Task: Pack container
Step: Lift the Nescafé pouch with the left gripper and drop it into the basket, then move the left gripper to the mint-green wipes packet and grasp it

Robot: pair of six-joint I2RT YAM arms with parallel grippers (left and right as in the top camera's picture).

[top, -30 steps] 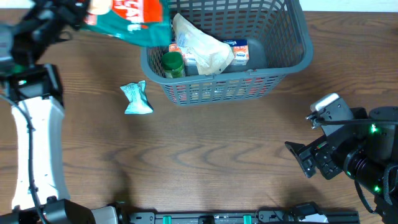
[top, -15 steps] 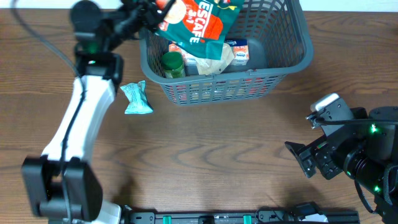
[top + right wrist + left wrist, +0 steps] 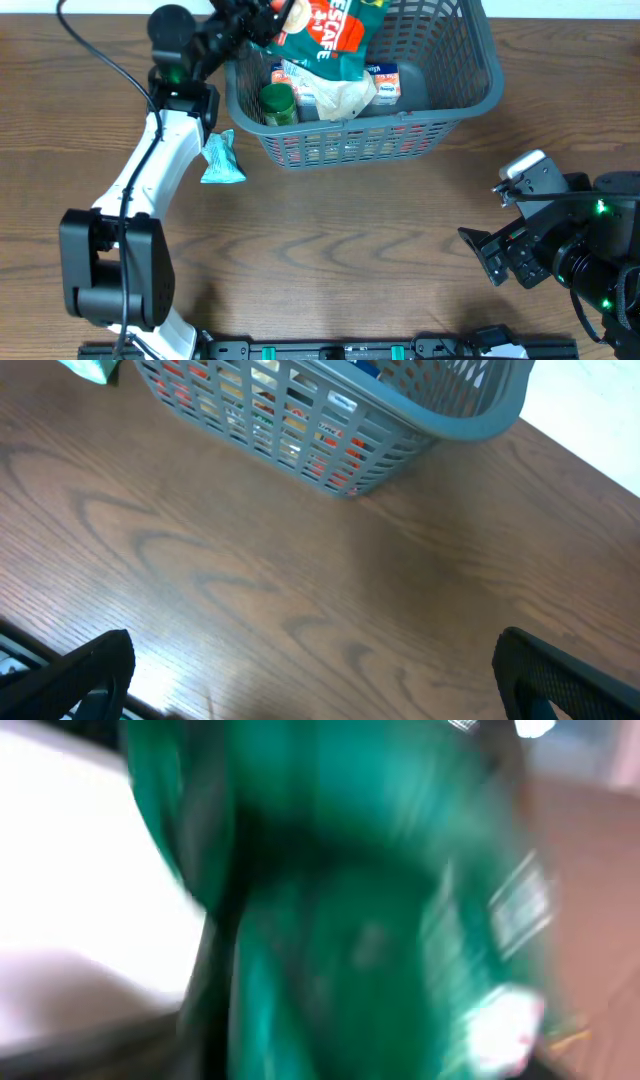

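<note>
We see the large dark grey lattice-sided plastic basket point(image 3: 462, 95) in the upper middle of the overhead frame, standing on the brown wooden table point(image 3: 330, 260). Our left gripper point(image 3: 262, 14) is at the basket's upper left corner, opening to release a green and orange foil snack bag point(image 3: 330, 35) that hangs over the basket's left half; the left wrist view is only green blur. Inside the basket lie a green-lidded jar point(image 3: 278, 103), a crumpled cream plastic bag point(image 3: 340, 90) and a small blue and white carton point(image 3: 386, 83). A small teal packet point(image 3: 221, 160) lies on the table just left of the basket. Our right gripper point(image 3: 488, 255), at the lower right, has its fingers spread wide and holds nothing.
</note>
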